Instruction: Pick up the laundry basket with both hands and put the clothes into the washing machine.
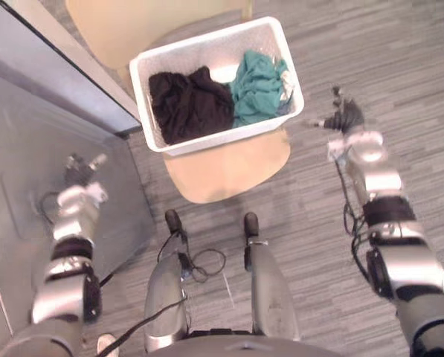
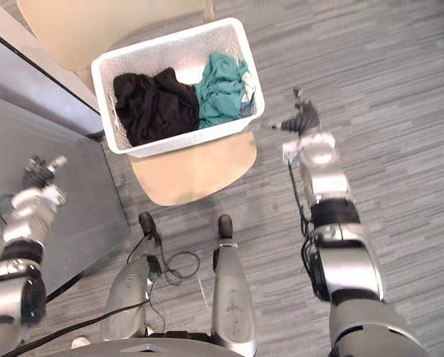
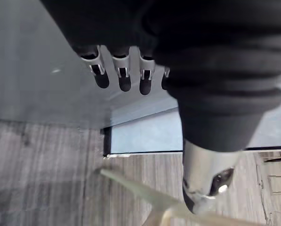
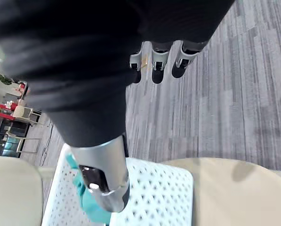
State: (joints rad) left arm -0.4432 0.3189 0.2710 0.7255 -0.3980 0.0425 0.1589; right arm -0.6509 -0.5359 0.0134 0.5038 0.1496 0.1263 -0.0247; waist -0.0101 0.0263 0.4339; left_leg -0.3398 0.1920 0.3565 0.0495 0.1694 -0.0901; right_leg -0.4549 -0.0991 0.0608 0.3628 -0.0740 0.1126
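Observation:
A white laundry basket (image 1: 222, 138) stands on a beige chair seat (image 1: 229, 169). Inside lie a black garment (image 1: 188, 104) on the left and a teal garment (image 1: 259, 85) on the right. My left hand (image 1: 80, 169) hovers open over a grey metal appliance surface (image 1: 28, 134), well left of the basket. In the left wrist view its fingers (image 3: 124, 73) are straight and hold nothing. My right hand (image 1: 346, 115) is open above the floor just right of the basket, clear of it. The right wrist view shows its thumb (image 4: 102, 174) above the basket's perforated wall (image 4: 154, 193).
The chair's beige back (image 1: 132, 22) rises behind the basket. The grey appliance takes up the left side, with a dark edge (image 1: 73, 74) running close to the basket's left corner. Grey striped flooring (image 1: 400, 67) lies open to the right.

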